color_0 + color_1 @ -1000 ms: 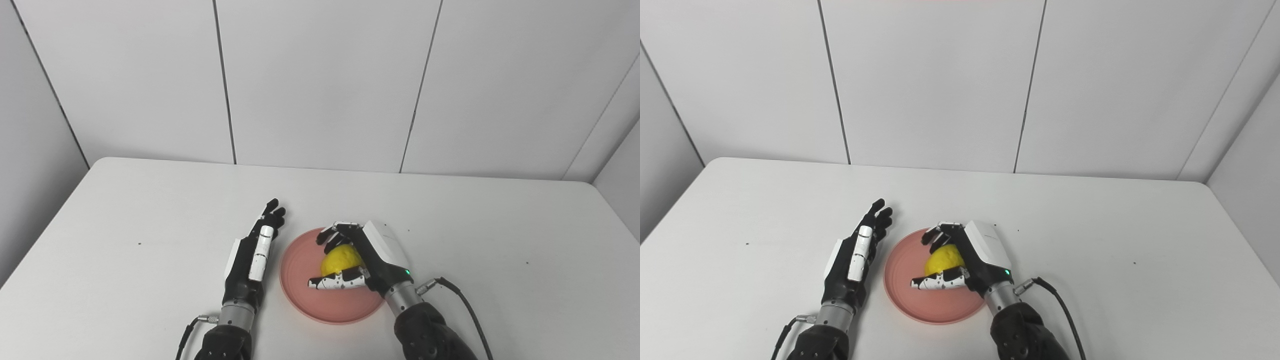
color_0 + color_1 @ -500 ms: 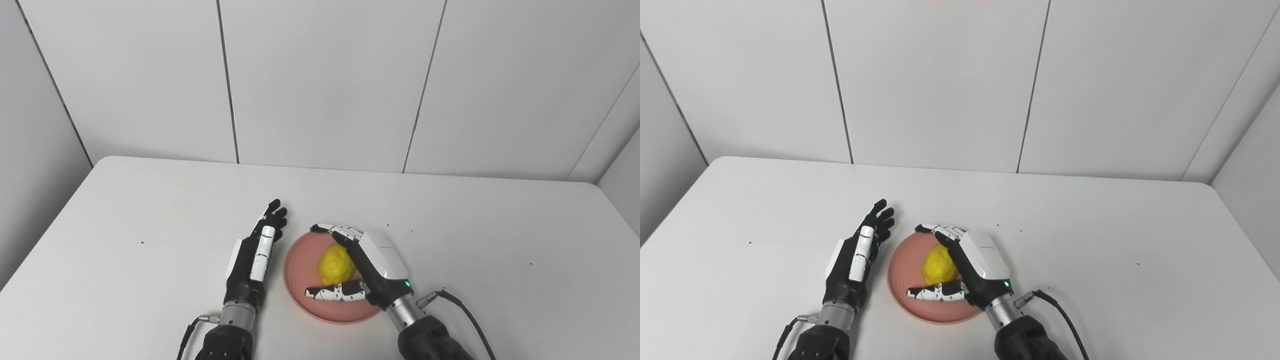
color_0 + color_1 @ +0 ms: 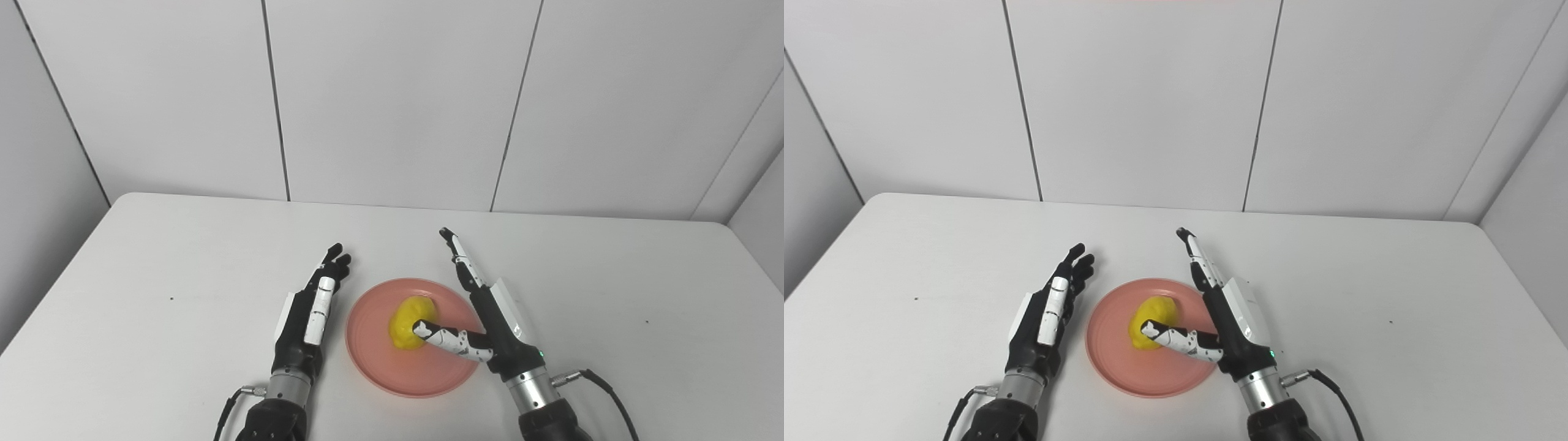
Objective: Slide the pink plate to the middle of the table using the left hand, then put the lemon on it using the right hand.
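Note:
The pink plate (image 3: 373, 361) lies near the middle of the white table, toward its front. The yellow lemon (image 3: 408, 313) rests on the plate. My right hand (image 3: 490, 318) is open at the plate's right rim, fingers stretched straight toward the back; its thumb (image 3: 447, 339) reaches across in front of the lemon, and I cannot tell whether it touches it. My left hand (image 3: 309, 312) is open, edge-on and empty, just left of the plate and apart from it. The scene also shows in the right eye view, with the lemon (image 3: 1148, 315) on the plate (image 3: 1115, 367).
The white table (image 3: 153, 257) is backed by grey wall panels and side walls. A black cable (image 3: 603, 386) runs from my right wrist over the table at the front right.
My right hand has opened and let go of the lemon, which now lies on the plate. The hand has drawn back to the right, fingers straightened. The left hand has stayed put.

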